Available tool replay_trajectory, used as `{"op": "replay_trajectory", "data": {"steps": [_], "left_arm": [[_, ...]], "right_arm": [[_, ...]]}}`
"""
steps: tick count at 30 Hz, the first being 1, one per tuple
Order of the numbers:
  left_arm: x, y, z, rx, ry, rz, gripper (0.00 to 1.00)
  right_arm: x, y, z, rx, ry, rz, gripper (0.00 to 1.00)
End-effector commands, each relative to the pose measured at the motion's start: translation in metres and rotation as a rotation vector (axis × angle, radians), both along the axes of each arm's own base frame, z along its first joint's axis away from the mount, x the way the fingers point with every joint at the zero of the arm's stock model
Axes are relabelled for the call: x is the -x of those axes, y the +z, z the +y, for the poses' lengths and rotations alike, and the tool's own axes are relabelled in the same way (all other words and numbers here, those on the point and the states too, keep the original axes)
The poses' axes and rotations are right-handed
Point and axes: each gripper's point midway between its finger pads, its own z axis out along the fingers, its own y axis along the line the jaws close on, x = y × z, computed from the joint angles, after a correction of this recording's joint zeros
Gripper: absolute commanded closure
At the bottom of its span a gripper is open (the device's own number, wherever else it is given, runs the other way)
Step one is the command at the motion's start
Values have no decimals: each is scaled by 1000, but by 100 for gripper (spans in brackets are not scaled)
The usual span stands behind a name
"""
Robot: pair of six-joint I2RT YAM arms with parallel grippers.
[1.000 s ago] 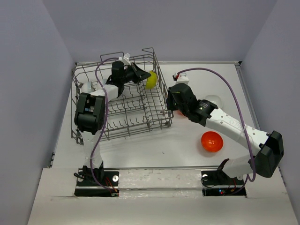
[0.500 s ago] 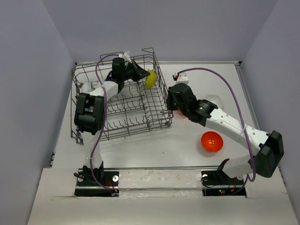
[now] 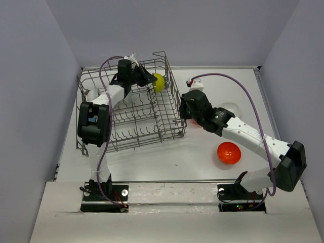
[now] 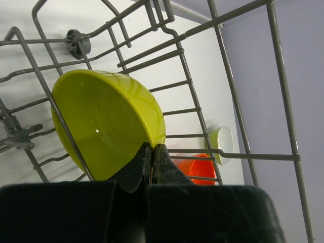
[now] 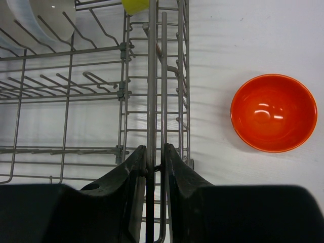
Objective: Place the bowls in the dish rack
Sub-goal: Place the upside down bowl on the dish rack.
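The grey wire dish rack (image 3: pixel 126 135) stands at the left of the table. Inside its far right corner my left gripper (image 3: pixel 150 80) is shut on the rim of a yellow-green bowl (image 3: pixel 158 82), held tilted against the rack's wires. The left wrist view shows the bowl (image 4: pixel 106 126) pinched between the closed fingertips of that gripper (image 4: pixel 152 148). My right gripper (image 5: pixel 155 149) is shut on the top rail of the rack's right wall (image 5: pixel 152 76). One orange-red bowl (image 5: pixel 274 112) sits just right of the rack. Another orange-red bowl (image 3: pixel 228 152) lies further toward the front.
A white bowl (image 3: pixel 230 109) rests on the table behind my right forearm. A pale bowl (image 5: pixel 43 17) stands among the tines inside the rack. Purple walls close the table on three sides.
My left gripper has carried the yellow-green bowl a little back and to the left, toward the rack's far corner, and its wrist has turned. The right arm has not moved.
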Motion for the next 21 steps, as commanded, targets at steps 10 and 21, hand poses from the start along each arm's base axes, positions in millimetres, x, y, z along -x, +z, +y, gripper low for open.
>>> {"op": "replay_trajectory", "data": {"steps": [10, 21], "left_arm": [[3, 23, 67, -121, 105, -54, 100], [-1, 16, 80, -218, 109, -38, 100]], "right_arm": [[6, -17, 20, -49, 51, 64, 92], [6, -20, 22, -53, 55, 70, 92]]}}
